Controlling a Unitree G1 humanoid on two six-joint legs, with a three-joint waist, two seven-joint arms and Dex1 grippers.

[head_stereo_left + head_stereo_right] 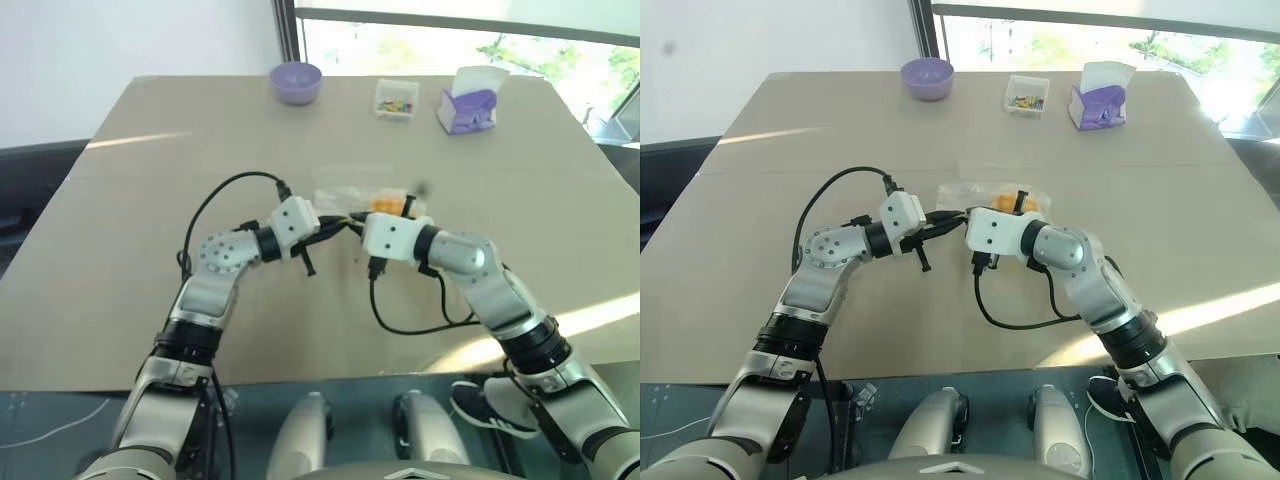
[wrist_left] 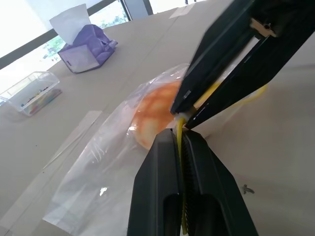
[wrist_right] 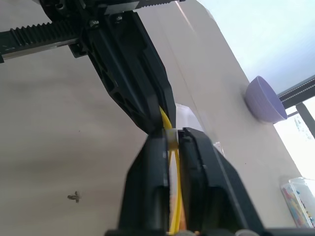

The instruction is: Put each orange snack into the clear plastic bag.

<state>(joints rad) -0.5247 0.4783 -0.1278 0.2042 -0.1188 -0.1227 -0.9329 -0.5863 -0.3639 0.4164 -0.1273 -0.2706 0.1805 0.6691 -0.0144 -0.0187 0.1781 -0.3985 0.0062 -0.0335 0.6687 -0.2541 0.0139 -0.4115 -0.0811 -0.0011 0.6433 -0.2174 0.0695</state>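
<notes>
Crinkly clear plastic is what I see at the centre of the table (image 1: 120, 180): the clear plastic bag (image 2: 98, 177) lies there with the orange snack (image 2: 157, 110) already inside it. The snack is round, yellow-orange, with a darker grid on its top, and it sits in the part of the bag that is close to the yellow seal strip (image 2: 180, 129).

From the head camera, my left gripper (image 1: 335, 226) comes in from about 8 o'clock and my right gripper (image 1: 958, 214) from about 4 o'clock, and the two meet tip to tip at the near edge of the bag. The snack shows just behind them, toward 1 o'clock of the meeting point.

In the left wrist view, the left fingers (image 2: 162, 167) are closed on the yellow strip, which runs in the thin gap between them. The right fingers (image 3: 147, 177) are also pressed together on the same strip, right beside the left ones; in the right wrist view the yellow band goes between the two black pads. So both grippers pinch the seal edge of the bag, almost touching each other.

At the far side of the table, around 12 o'clock, stand a purple bowl (image 1: 296, 81), a small clear box (image 1: 396, 99) with coloured bits, and a purple tissue box (image 1: 468, 103), all well apart from the bag.
</notes>
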